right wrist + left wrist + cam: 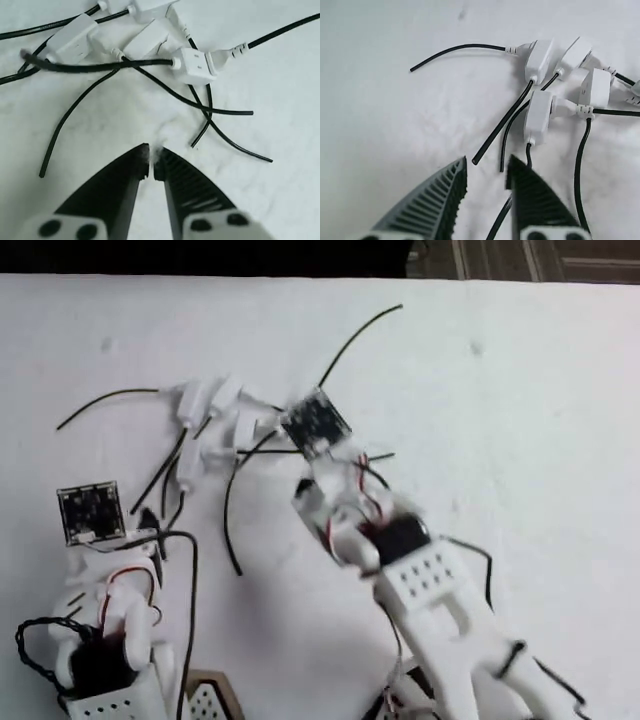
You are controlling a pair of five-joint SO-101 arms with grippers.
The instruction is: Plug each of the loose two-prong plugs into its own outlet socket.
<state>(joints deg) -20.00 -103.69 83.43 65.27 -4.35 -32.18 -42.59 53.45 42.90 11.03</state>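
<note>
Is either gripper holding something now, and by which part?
Nothing is held. The left gripper stands open and the right gripper is almost shut, both empty; the plugs lie on the table beyond them.

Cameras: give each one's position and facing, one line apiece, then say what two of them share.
High view: fixed above the table, looking down; both arms show, left arm lower left, right arm centre.
Left wrist view: on the left wrist, facing across the table at the white connectors; left gripper shows, jaws apart.
Right wrist view: on the right wrist, facing the same connectors, closer; right gripper shows, jaws nearly together.
Shared: both wrist views hold the connectors and black cords.
</note>
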